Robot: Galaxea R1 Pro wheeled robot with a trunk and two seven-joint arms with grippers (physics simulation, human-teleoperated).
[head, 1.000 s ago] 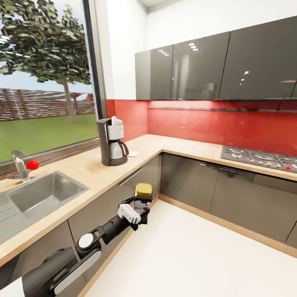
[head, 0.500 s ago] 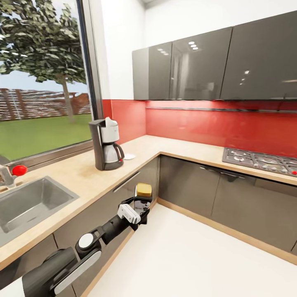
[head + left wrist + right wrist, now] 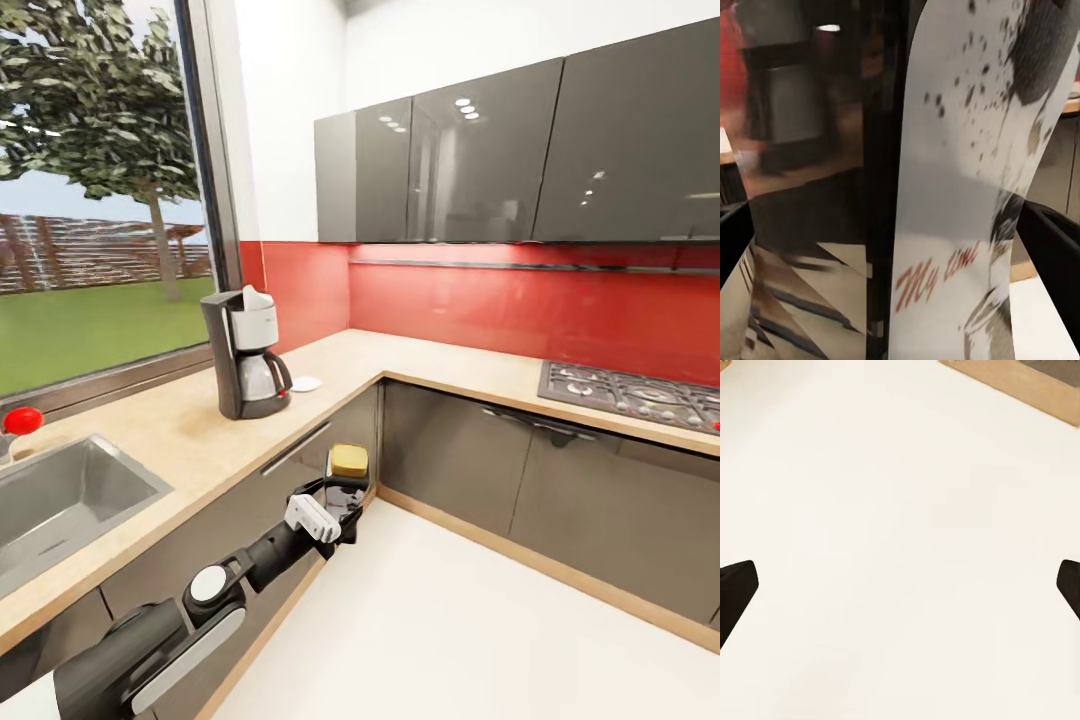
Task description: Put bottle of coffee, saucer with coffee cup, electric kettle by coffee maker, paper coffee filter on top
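**Coffee bottle in transit toward the kitchen table**

The left gripper [image 3: 345, 492] holds the bottle of coffee [image 3: 349, 460], fingers [image 3: 335, 478] closed around its body just below the mustard-yellow top; the left wrist view shows the printed label [image 3: 945, 225] pressed between the dark fingers. The bottle hangs off the table [image 3: 190, 430], in front of the dark grey cabinets [image 3: 300, 470]. Beyond and above the fingers stands the coffee maker [image 3: 243, 352], with a white paper coffee filter [image 3: 254, 297] apparently on its housing and a saucer [image 3: 305, 383] just beside it. The right gripper [image 3: 900, 585] has its fingers [image 3: 735, 585] spread wide, empty, over bare floor [image 3: 900, 510]. Judged progress: coffee maker, filter and saucer seem settled; bottle, cup and kettle remain.
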